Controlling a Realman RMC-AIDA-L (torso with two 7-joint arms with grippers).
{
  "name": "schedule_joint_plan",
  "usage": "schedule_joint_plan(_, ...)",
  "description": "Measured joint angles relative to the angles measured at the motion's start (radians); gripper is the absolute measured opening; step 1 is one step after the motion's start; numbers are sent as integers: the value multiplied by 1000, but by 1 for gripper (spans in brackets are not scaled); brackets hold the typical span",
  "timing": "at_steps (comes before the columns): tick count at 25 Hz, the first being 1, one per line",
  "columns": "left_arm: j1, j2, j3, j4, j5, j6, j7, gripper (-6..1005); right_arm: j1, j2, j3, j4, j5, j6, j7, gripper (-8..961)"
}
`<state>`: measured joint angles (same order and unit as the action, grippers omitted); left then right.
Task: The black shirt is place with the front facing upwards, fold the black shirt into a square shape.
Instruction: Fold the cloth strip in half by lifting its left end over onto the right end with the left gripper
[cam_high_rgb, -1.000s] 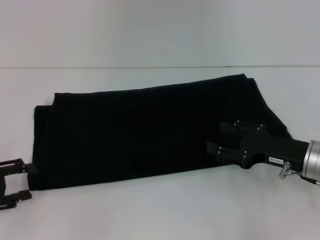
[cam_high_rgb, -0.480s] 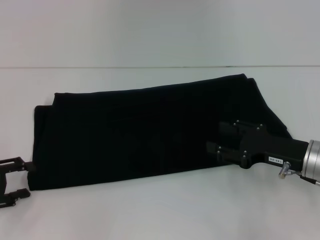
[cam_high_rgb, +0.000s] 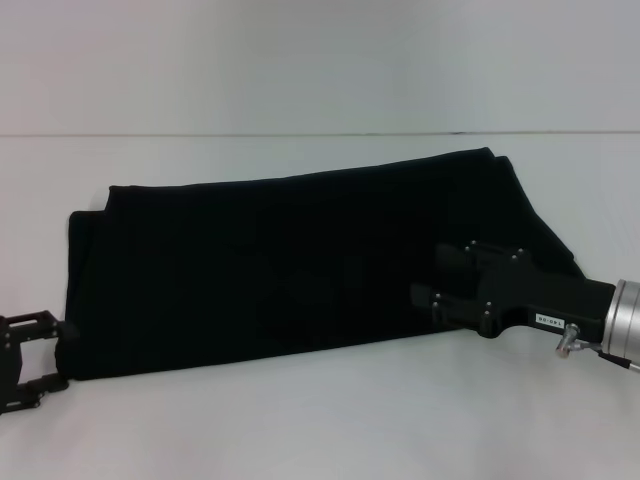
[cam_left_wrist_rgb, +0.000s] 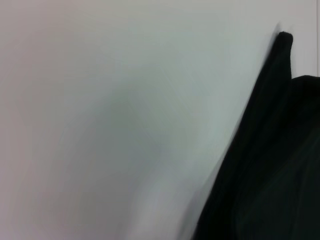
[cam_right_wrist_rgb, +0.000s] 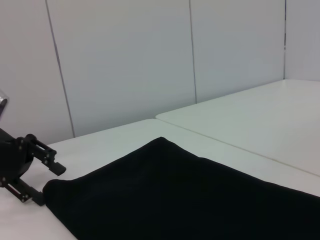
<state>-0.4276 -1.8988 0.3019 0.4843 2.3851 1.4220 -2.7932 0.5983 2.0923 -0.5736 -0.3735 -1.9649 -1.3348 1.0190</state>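
Black shirt lies between left hand and right hand.

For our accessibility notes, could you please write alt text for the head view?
A black shirt, folded into a long band, lies across a white table. The right gripper rests over its right end, and the left gripper sits at its near left corner.

Head camera looks forward and down over the table. Left wrist camera sits close above the black shirt edge; right wrist camera looks low across the shirt toward the left gripper, both also in the head view.
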Motion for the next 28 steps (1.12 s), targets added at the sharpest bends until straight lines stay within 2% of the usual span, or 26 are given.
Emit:
schedule_joint_plan(18,-45,6,9,-27,1,-37,-2,642,4,2,-3,2,0,-2,1,718)
schedule_joint_plan(28,-70,5,81,-7,0,-42,7,617,5,2,-7,4,0,1,1,718)
